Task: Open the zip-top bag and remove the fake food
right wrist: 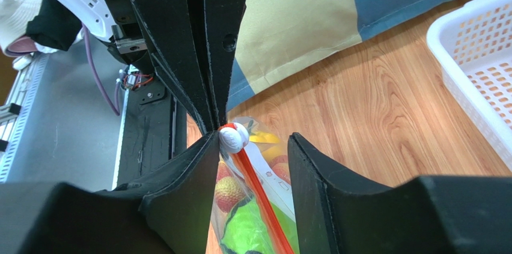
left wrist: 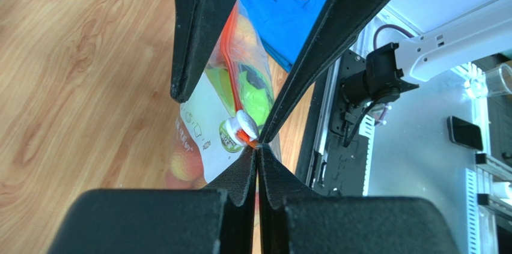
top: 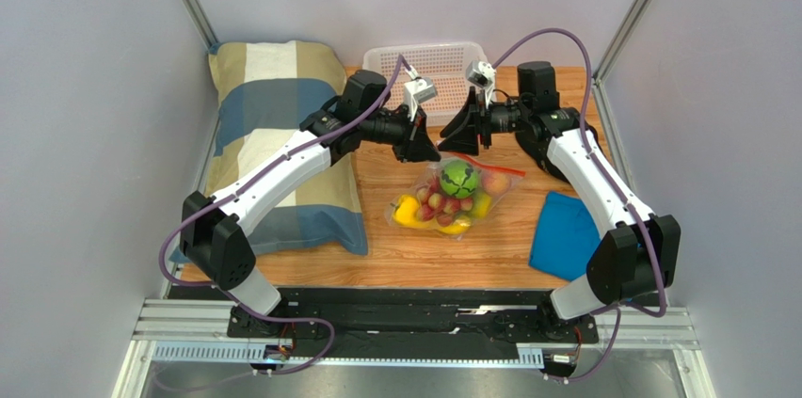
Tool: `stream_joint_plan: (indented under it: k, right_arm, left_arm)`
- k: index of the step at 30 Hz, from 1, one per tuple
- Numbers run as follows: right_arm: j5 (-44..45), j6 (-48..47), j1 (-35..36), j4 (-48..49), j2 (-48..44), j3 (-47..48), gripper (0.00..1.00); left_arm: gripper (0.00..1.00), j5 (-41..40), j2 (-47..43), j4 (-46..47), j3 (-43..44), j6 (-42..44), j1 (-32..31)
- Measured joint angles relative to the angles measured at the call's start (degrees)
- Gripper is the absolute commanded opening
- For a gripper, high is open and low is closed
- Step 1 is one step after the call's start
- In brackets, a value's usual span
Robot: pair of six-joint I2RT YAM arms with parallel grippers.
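The zip-top bag (top: 489, 193) lies mid-frame in the top view, with the fake food (top: 458, 177) sealed inside. The white slider (right wrist: 233, 137) probably needs a square pinch, then a straight pull along the red zip strip (right wrist: 258, 194). The left gripper (left wrist: 258, 146) is clamped tight on the bag's corner beside the slider. The right gripper (right wrist: 252, 140) is half open, its jaws straddling the slider without yet pinching it.

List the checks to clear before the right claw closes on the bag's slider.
1. Anchor: left claw shut on zip-top bag corner: ok.
2. Aim: white slider between the tips of the right claw: ok.
3. Grip: right claw clamped on slider: not ok, jaws open.
4. Contents: fake food inside bag: ok.
5. Seal: red strip closed along full length: cannot tell.
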Motion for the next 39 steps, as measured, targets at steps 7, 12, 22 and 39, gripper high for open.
stream_joint_plan:
  k: [7, 12, 22, 39]
  right_arm:
    - [-2.45, 0.04, 0.0, 0.42, 1.05, 0.15, 0.34]
    - [-4.17, 0.37, 0.0, 1.03, 1.18, 0.15, 0.01]
    - [-4.02, 0.61, -0.15, 1.84, 1.49, -0.46, 0.54]
    - [-8.85, -1.64, 0.92, -1.97, 3.21, -0.11, 0.23]
  left_arm:
    - [0.0, -0.87, 0.0, -0.92, 0.31, 1.31, 0.0]
    - [0.0, -1.27, 0.0, -1.27, 0.31, 1.66, -0.04]
    - [0.0, -2.29, -0.02, -2.12, 0.31, 1.66, -0.11]
    - [0.0, 2.51, 0.39, -6.14, 1.6, 5.75, -0.04]
